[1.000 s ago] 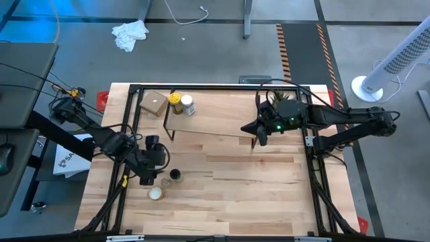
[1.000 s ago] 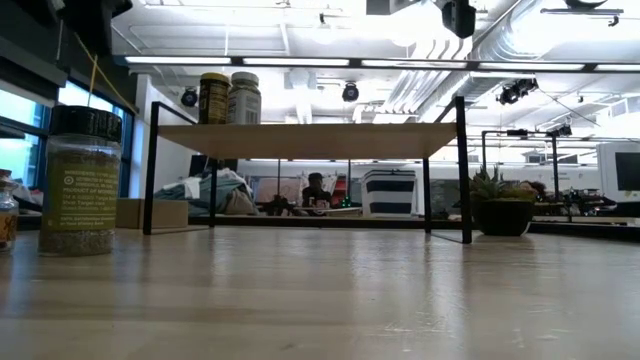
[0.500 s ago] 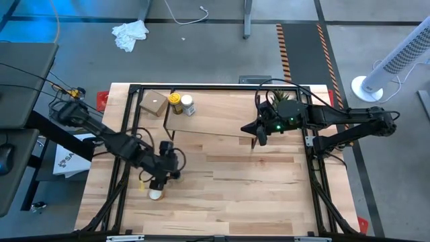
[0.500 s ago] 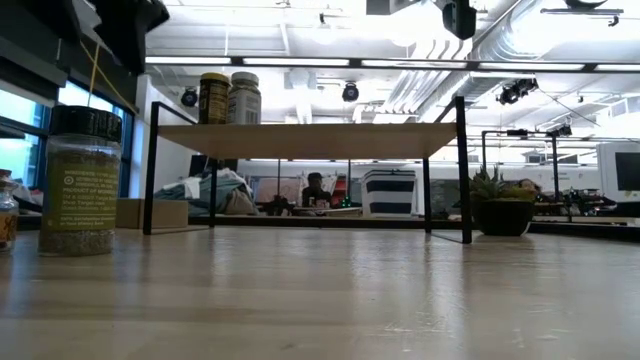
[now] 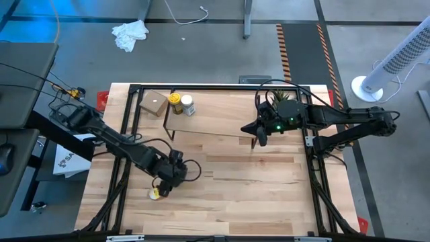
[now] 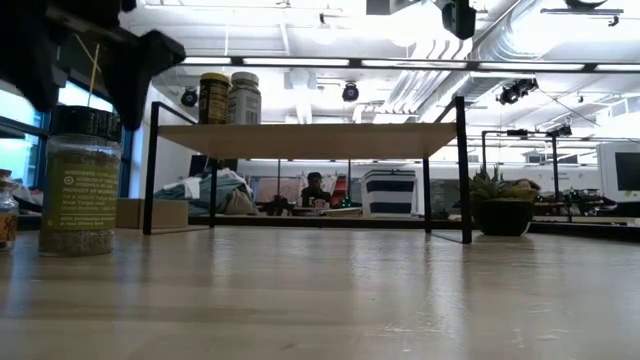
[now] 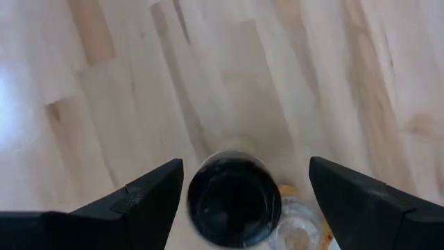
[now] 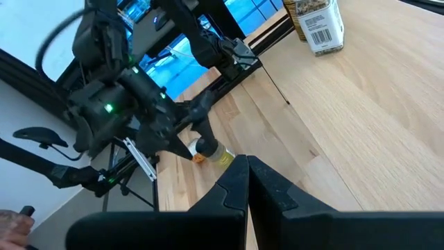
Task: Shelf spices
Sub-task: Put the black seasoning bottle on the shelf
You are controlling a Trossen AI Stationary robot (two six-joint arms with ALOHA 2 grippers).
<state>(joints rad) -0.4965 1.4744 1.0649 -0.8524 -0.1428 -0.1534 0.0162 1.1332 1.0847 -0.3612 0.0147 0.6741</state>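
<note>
Having shifted over the black-capped jar [image 7: 234, 200] near the bench's front-left corner, left gripper [image 7: 239, 201] jaws gape; right gripper [image 8: 248, 182] jaws closed; labels unreadable.

black-capped jar [image 5: 172, 176]: covered from above by the left gripper [image 5: 173, 173] | small glass jar [image 7: 295, 232]: blurred, cut by wrist picture's edge; contents unreadable | white-capped jar [image 5: 155, 194]: partly under the arm | jar labels in low view: too small to read
</note>
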